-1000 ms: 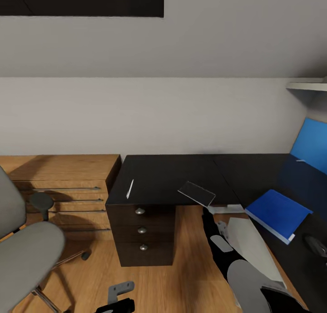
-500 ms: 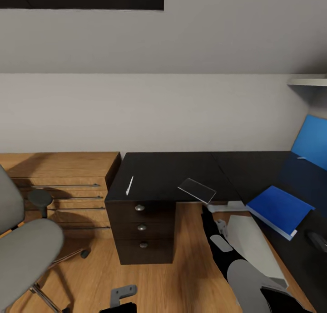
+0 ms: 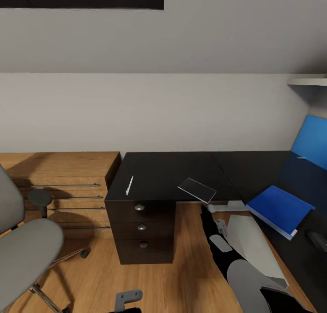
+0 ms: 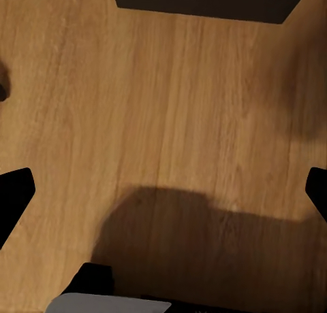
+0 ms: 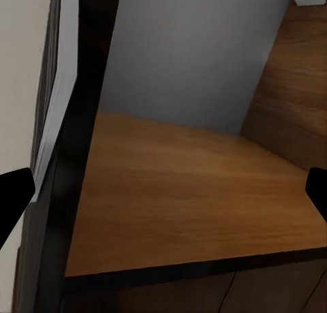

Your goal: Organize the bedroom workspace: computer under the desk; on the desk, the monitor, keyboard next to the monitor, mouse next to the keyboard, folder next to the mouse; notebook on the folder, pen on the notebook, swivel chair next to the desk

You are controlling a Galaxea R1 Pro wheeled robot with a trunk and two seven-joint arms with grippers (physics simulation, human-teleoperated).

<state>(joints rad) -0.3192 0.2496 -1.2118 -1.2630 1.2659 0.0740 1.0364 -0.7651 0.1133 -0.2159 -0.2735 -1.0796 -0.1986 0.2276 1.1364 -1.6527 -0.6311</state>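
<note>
Barely changed since half a second ago: same framing, left gripper [image 3: 128,297] a little lower at the frame's bottom edge. Pen [image 3: 129,185] on the black surface [image 3: 168,172] above the drawer unit, clear flat piece [image 3: 196,189] near its front edge. Blue folder [image 3: 279,209] on the right wing, mouse [image 3: 317,239] just beyond. Swivel chair [image 3: 25,245] at left on the floor. Left gripper fingertips [image 4: 15,194] spread over floorboards; right gripper [image 5: 163,190] likewise spread.
</note>
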